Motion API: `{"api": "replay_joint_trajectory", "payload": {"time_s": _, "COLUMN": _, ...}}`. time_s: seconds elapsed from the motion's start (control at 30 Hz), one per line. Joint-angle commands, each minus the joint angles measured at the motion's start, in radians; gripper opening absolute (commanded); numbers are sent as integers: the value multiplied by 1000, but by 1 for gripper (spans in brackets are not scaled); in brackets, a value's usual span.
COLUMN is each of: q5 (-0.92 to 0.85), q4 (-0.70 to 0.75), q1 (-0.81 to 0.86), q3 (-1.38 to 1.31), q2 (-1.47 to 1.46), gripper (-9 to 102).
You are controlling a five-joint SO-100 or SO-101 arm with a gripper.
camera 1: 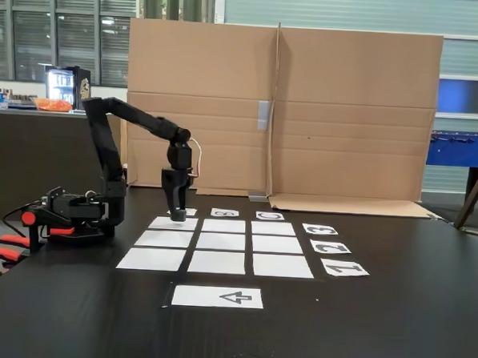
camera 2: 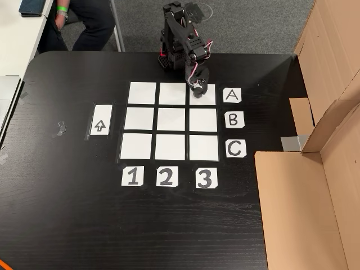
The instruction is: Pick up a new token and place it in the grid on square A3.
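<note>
The token cannot be made out for certain in either view; if it is there, it is hidden under or between the dark fingers of the gripper (camera 2: 197, 88), which hangs straight down over square A3 (camera 2: 203, 97). In the fixed view the gripper (camera 1: 177, 216) has its tips at or just above that same cell (camera 1: 172, 223), at the grid's far left corner. The fingers are most likely pinching something, though they read as one dark mass.

The grid (camera 2: 171, 120) is nine white cells in three rows. In the other view, A3 is its top right cell, right beside the "A" label (camera 2: 232, 95). Below that label, along the grid's right edge, are the "B" label (camera 2: 233, 120) and "C" label (camera 2: 235, 148). Under the grid's lower edge are the labels "1" (camera 2: 133, 176), "2" (camera 2: 165, 176) and "3" (camera 2: 205, 178). Left of the grid, apart from it, lies the arrow strip (camera 2: 100, 121).

The arm (camera 1: 138, 119) reaches to A3 from its base (camera 1: 73, 214), which stands beyond the grid's A side on the black table (camera 2: 169, 225). Cardboard walls (camera 1: 283, 109) stand past the grid's "3" side. A seated person (camera 2: 84, 19) is at the table's far corner.
</note>
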Motion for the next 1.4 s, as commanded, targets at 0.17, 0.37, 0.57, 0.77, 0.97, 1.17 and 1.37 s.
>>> {"api": "replay_joint_trajectory", "payload": {"time_s": 0.17, "q5": 6, "q4": -49, "q1": -29, "q3": 17, "q2": -28, "gripper": 14}}
{"api": "replay_joint_trajectory", "payload": {"time_s": 0.37, "q5": 8, "q4": -60, "q1": -48, "q3": 28, "q2": -28, "gripper": 14}}
{"api": "replay_joint_trajectory", "payload": {"time_s": 0.57, "q5": 12, "q4": -72, "q1": -74, "q3": 38, "q2": -28, "gripper": 14}}
{"api": "replay_joint_trajectory", "payload": {"time_s": 0.77, "q5": 14, "q4": -80, "q1": -100, "q3": 55, "q2": -28, "gripper": 14}}
{"api": "replay_joint_trajectory", "payload": {"time_s": 0.97, "q5": 15, "q4": -84, "q1": -114, "q3": 66, "q2": -28, "gripper": 14}}
{"api": "replay_joint_trajectory", "payload": {"time_s": 1.17, "q5": 18, "q4": -84, "q1": -110, "q3": 71, "q2": -28, "gripper": 15}}
{"api": "replay_joint_trajectory", "payload": {"time_s": 1.37, "q5": 18, "q4": -84, "q1": -104, "q3": 71, "q2": -28, "gripper": 22}}
